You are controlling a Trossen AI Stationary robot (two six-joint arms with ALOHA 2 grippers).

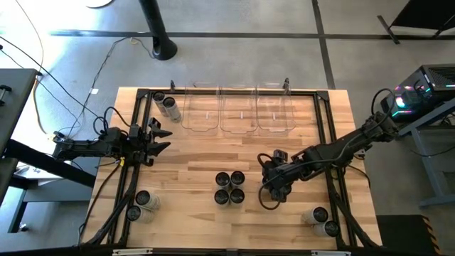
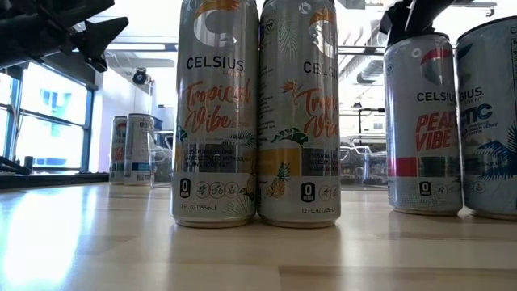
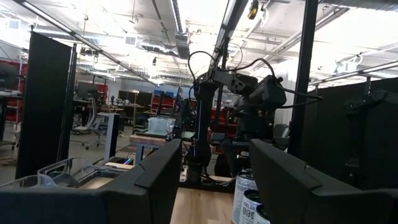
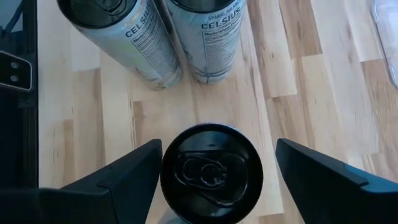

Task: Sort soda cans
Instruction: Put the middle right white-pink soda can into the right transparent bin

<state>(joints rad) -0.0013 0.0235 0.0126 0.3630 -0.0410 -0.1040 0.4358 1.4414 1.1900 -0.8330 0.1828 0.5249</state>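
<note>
Four soda cans [image 1: 229,188] stand upright in a cluster at the table's middle. Pairs of cans stand at the far left [image 1: 165,104], near left [image 1: 142,203] and near right [image 1: 320,219]. My right gripper [image 1: 269,186] is just right of the cluster, pointing down and open. In the right wrist view its fingers [image 4: 134,165] stand on either side of a dark can top [image 4: 211,173], with two pale cans [image 4: 180,37] beyond. My left gripper [image 1: 162,139] is open and empty at the table's left, held level [image 3: 214,162].
Three clear plastic bins [image 1: 238,107] stand side by side along the far edge. A black frame [image 1: 323,128] runs around the table. The low view shows two pale cans [image 2: 258,113] close up and two more cans [image 2: 452,121] to the right.
</note>
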